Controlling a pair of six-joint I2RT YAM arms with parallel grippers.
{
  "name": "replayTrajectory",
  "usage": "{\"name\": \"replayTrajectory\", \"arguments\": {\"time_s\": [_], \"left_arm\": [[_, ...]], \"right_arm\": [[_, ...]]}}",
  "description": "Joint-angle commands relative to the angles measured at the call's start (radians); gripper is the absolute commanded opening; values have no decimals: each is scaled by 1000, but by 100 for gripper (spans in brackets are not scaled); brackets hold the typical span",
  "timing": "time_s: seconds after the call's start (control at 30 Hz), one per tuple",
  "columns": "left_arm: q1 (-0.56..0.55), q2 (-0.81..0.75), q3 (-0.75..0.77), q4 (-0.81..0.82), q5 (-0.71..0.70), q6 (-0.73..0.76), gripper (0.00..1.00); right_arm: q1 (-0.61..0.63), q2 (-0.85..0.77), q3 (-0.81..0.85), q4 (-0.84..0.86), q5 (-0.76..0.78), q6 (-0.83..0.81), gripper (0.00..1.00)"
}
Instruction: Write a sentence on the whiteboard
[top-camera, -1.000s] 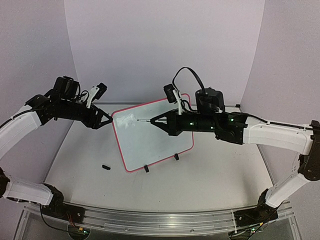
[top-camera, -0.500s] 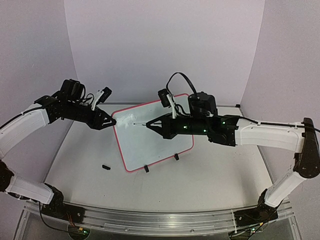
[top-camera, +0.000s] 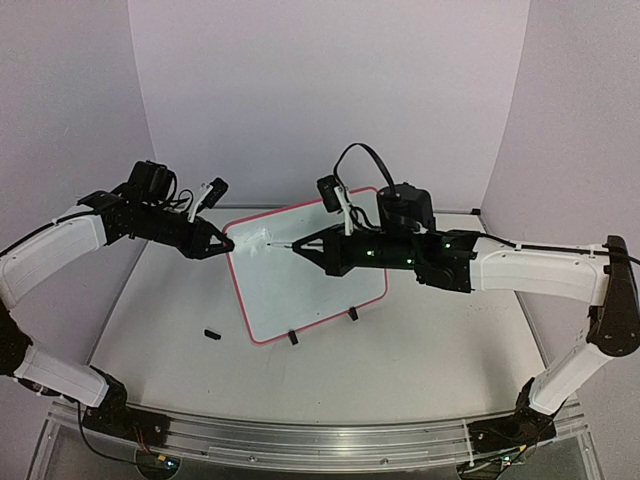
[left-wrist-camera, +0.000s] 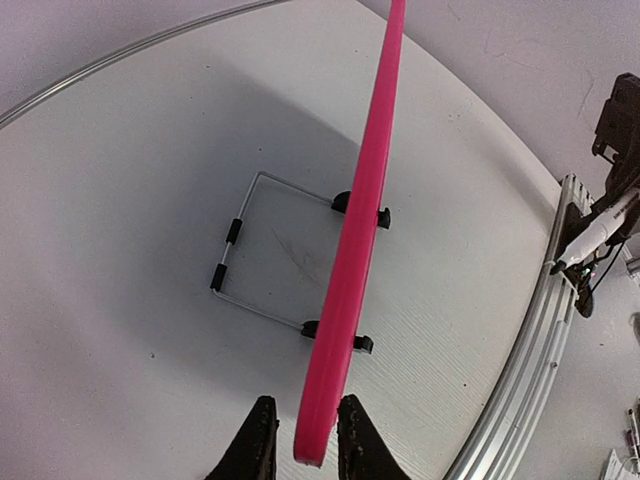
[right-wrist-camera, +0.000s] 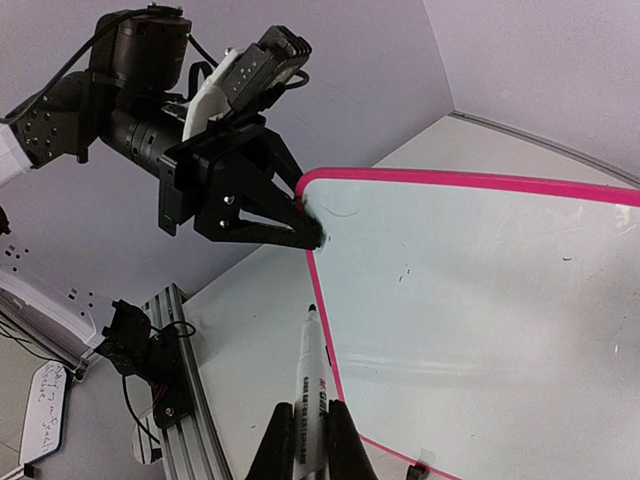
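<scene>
The whiteboard stands tilted on the table, a white face in a thin pink frame. In the left wrist view only its pink edge shows. My left gripper is open around the board's top left corner, a finger on each side of the frame. My right gripper is shut on a white marker. Its uncapped tip points at the board's upper left, close to the frame, apart from the surface. A few faint marks lie on the face.
Two black clip feet and a wire stand hold the board up. A small black cap lies on the table left of the board. An aluminium rail runs along the near edge. Walls close in behind and at both sides.
My left gripper has reached the board's top left corner and its jaws are open around the frame. My right gripper has shifted a little left with the marker.
</scene>
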Motion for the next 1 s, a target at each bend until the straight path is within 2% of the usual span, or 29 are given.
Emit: {"name": "replayTrajectory", "arguments": {"time_s": [0.0,0.17,0.97], "left_arm": [[7,5,7,34,48,16,10],[8,2,-7,41,56,22,0],[18,17,-19,40,104,44,0]], "right_arm": [[7,-27,-5,37,30,-2,0],[7,-8,4,57,21,3,0],[14,191,195,110,-7,-19,0]]}}
